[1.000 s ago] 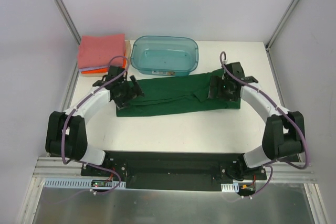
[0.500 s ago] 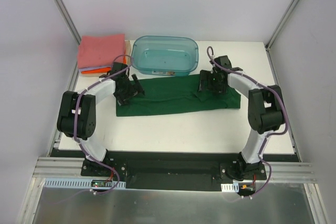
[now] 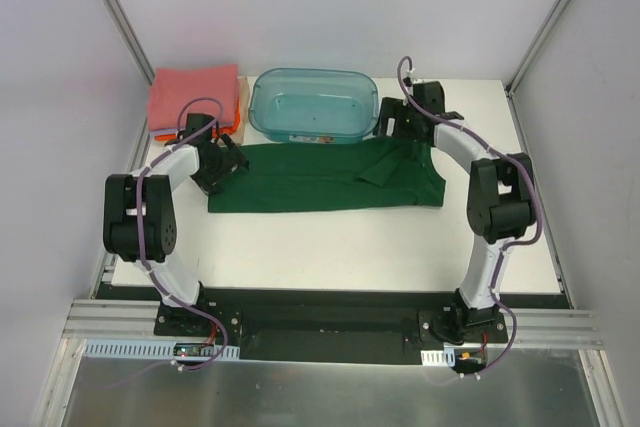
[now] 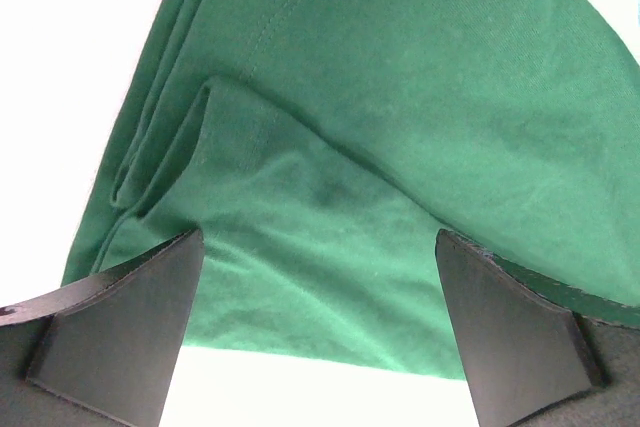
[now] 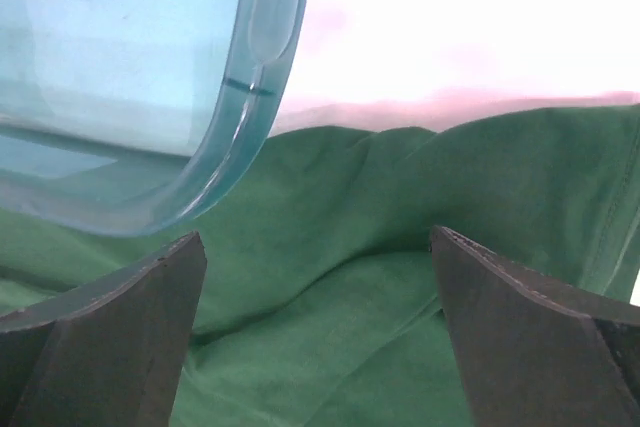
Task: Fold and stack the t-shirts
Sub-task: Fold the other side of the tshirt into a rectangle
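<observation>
At the far left corner of the white table (image 3: 330,247) lies a stack of folded cloth shirts (image 3: 193,94), salmon-pink on top with an orange edge showing beneath. Just to its right and nearer, the left gripper (image 3: 220,164) sits over the left end of the dark green short-sleeved cloth shirt (image 3: 320,177), which lies spread lengthwise across the middle of the table as a long band.

In the left wrist view, the left gripper (image 4: 318,247) has its black fingers (image 4: 110,332) spread wide. The green shirt (image 4: 400,117) lies below and beyond them with folded layers running between the tips, and nothing is pinched.

Behind the shirt's far edge stands a translucent teal plastic bin (image 3: 313,105), its near wall touching or overlapping the cloth.

The right gripper (image 3: 393,127) hangs at the shirt's far right corner, just beside the bin's right end. From the right wrist, the right gripper (image 5: 317,237) is likewise released, fingers (image 5: 530,332) wide apart, with rumpled green cloth (image 5: 420,207) between and below them and the bin's rounded corner (image 5: 150,77) to the left.
</observation>
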You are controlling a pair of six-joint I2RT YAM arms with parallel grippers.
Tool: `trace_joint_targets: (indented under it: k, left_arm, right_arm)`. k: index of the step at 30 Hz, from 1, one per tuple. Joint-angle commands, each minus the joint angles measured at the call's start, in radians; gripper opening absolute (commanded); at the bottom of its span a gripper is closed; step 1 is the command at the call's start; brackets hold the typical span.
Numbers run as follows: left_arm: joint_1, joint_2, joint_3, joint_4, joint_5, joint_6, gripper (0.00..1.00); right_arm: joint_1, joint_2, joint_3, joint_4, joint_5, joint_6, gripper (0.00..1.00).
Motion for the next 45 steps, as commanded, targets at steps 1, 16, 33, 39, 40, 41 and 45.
trace_joint_targets:
  k: [1,16,33,39,40,41,45]
  left_arm:
    - [-0.002,-0.105,-0.040,-0.029,-0.017,0.013,0.99]
    - [-0.177,-0.018,0.077,-0.037,0.063,0.050,0.99]
    - [-0.350,-0.252,-0.437,-0.032,0.247,-0.055,0.99]
    - [-0.453,-0.540,-0.578,-0.047,0.296,-0.121,0.99]
    - [-0.453,-0.577,-0.575,-0.058,0.286,-0.120,0.99]
    - [-0.453,-0.614,-0.564,-0.073,0.270,-0.117,0.99]
    - [-0.450,-0.673,-0.486,-0.127,0.154,-0.079,0.99]
  right_arm:
    - [0.000,-0.161,-0.100,0.012,-0.023,-0.002,0.96]
    - [0.018,-0.307,-0.478,0.007,-0.051,0.127,0.96]
    - [-0.158,-0.367,-0.599,-0.155,-0.006,0.085,0.96]
    - [-0.232,-0.485,-0.623,-0.178,-0.023,0.073,0.96]
    - [-0.231,-0.506,-0.619,-0.178,-0.046,0.073,0.96]
    - [-0.229,-0.526,-0.616,-0.175,-0.073,0.075,0.96]
    - [-0.131,-0.586,-0.599,-0.198,-0.078,0.070,0.96]
